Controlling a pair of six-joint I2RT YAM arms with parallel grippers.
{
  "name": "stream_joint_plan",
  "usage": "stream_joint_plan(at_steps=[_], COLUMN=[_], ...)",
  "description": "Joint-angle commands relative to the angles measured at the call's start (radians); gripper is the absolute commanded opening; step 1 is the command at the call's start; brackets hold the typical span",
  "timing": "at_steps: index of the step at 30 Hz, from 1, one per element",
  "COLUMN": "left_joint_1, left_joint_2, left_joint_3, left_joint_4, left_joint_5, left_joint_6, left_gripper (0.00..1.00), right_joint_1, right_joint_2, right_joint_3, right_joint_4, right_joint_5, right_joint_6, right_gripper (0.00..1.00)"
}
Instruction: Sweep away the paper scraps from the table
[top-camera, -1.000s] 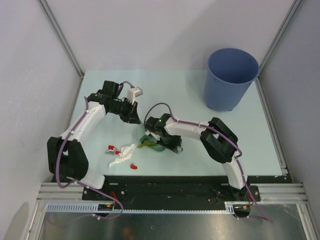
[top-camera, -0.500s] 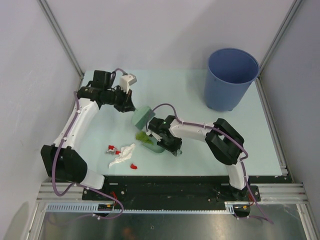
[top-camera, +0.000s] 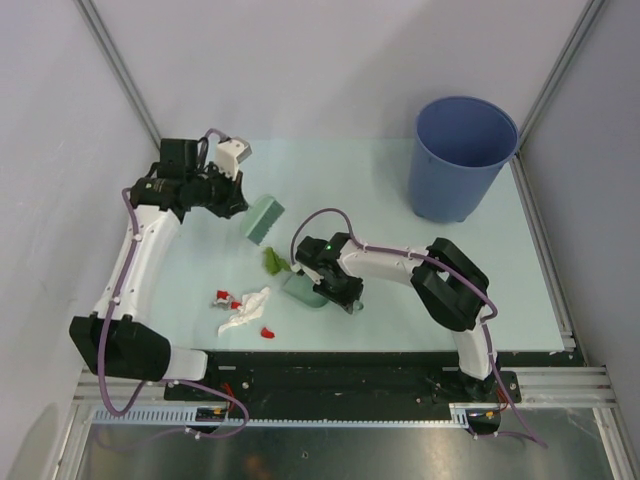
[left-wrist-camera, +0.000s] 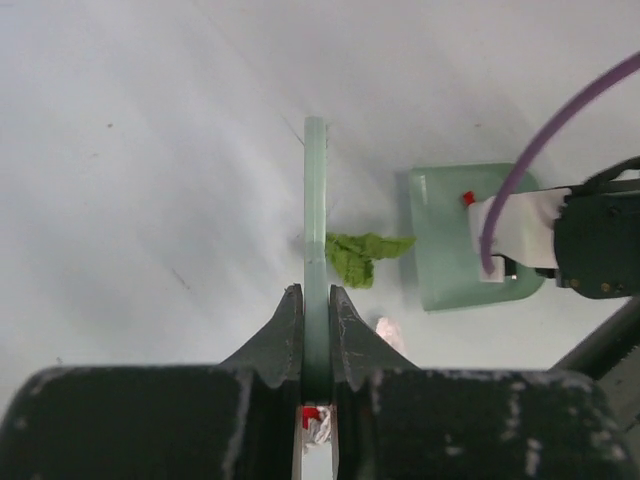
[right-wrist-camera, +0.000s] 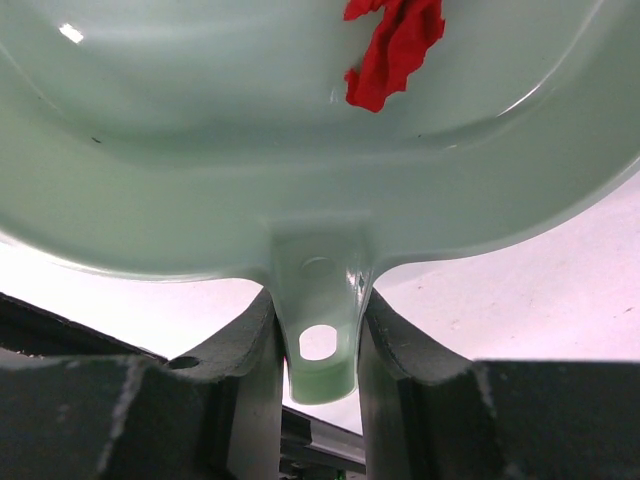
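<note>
On the pale mint table (top-camera: 380, 190), my left gripper (top-camera: 238, 203) is shut on the pale green brush (top-camera: 264, 217), held up over the back left; in the left wrist view its thin edge (left-wrist-camera: 315, 250) runs between the fingers. A green scrap (top-camera: 272, 261) lies just left of the dustpan (top-camera: 303, 292); it shows in the left wrist view (left-wrist-camera: 360, 255) too. My right gripper (top-camera: 335, 290) is shut on the dustpan's handle tab (right-wrist-camera: 318, 345); a red scrap (right-wrist-camera: 392, 50) lies in the pan. A white crumple (top-camera: 246, 309) and small red pieces (top-camera: 226, 297) lie near the front left.
A tall blue bin (top-camera: 460, 156) stands at the back right. A black and metal rail (top-camera: 330, 380) runs along the near edge. Grey walls and metal posts close in the table on three sides.
My left arm has swung back and left, lifting the brush away from the dustpan. The green scrap, first at the pan's mouth, now lies on the table left of it. The right arm shifted slightly.
</note>
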Motion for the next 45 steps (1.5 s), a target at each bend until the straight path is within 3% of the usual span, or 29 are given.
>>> stream_joint_plan(at_steps=[1,6,14,19,22,29,33,39,45], left_joint_1=[0.023,0.051,-0.007,-0.039,-0.056,-0.049,-0.039,0.04,0.053], left_joint_2=[0.02,0.141,0.192,0.092,0.034,-0.016,-0.005,0.007,0.018], left_joint_3=[0.0,-0.014,-0.119,-0.122,-0.122,-0.023,0.035,0.085,-0.03], left_joint_4=[0.007,0.021,0.018,-0.031,-0.051,-0.052,-0.048,-0.025,-0.002], left_joint_5=[-0.139,-0.231,0.105,0.328,0.353,0.147,-0.014,-0.189,-0.213], left_joint_6=[-0.011,-0.028,-0.005,0.018,0.043,0.018,0.007,0.015,0.053], left_gripper=[0.0,0.0,0.0,0.0,0.0,0.0,0.0,0.0,0.0], right_joint_1=[-0.003,0.013,0.012,-0.016,-0.029,-0.034,-0.031,-0.023,-0.072], right_joint_2=[0.002,0.03,0.149,0.194,0.16,0.021,-0.065,-0.157,-0.226], right_joint_3=[0.018,0.048,0.209,0.286,0.262,0.126,0.07,0.101,0.289], right_joint_4=[-0.068,-0.129,-0.168,-0.127,-0.065,0.051,0.064,-0.071,-0.298], right_joint_5=[0.036,0.059,0.052,0.007,-0.045,-0.146,-0.125,0.002,0.171], right_joint_6=[0.044,0.053,0.038,0.029,0.037,0.023,0.037,0.067,0.058], right_gripper=[0.0,0.0,0.0,0.0,0.0,0.0,0.0,0.0,0.0])
